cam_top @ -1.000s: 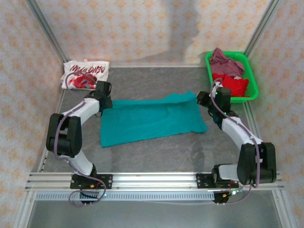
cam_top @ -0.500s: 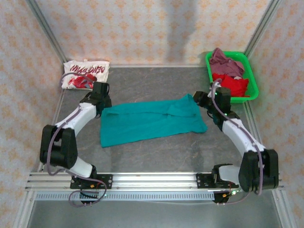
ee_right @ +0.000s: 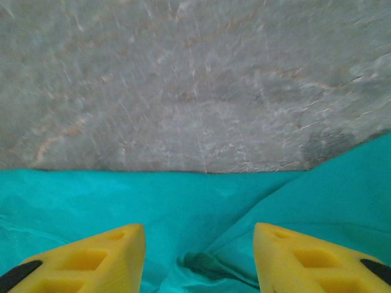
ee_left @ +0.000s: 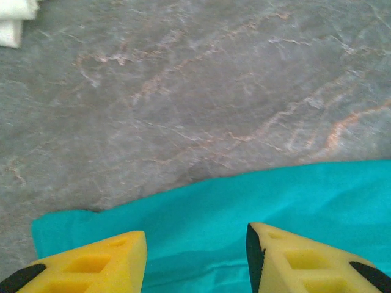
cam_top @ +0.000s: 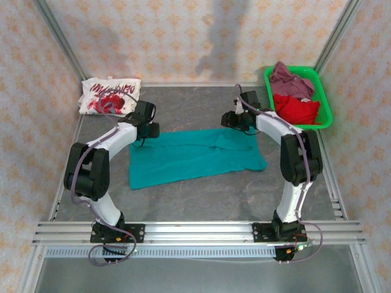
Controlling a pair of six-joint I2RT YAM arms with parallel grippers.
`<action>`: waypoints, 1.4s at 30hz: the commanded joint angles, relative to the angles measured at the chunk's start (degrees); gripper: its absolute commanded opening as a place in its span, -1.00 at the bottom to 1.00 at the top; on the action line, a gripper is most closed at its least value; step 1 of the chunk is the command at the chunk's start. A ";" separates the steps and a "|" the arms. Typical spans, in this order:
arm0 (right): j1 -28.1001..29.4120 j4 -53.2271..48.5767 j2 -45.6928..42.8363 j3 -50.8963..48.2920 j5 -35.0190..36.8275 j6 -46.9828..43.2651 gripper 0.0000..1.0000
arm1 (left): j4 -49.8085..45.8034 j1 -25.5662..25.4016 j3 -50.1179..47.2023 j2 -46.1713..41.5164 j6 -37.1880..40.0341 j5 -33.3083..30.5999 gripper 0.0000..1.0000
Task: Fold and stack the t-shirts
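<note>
- Now both arms are bent inward over the far edge of the teal cloth t-shirt (cam_top: 195, 155).
- The left pincer (ee_left: 195, 244) and right pincer (ee_right: 198, 244) are held open and empty, shifted inward from the corners.

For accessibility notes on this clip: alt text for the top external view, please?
A teal tee lies spread out at centre, with the left gripper at the left of its far edge and the right gripper near the right of that edge. A white tee lies far left; a basket far right holds a red tee and a mauve tee.
</note>
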 commanded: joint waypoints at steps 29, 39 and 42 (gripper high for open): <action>8.29 -11.50 -0.09 2.37 5.54 -4.04 -1.00 | -1.73 -2.62 -8.65 -7.42 -4.85 -0.50 -0.04; 15.39 -14.28 -7.77 -6.91 18.93 -2.61 -0.87 | -1.79 -2.63 -8.60 -4.48 -4.13 -2.24 -0.04; 15.72 -14.59 -10.20 -10.95 18.05 -0.99 -0.81 | -1.48 -2.66 -8.71 -3.97 -4.17 -2.47 -0.04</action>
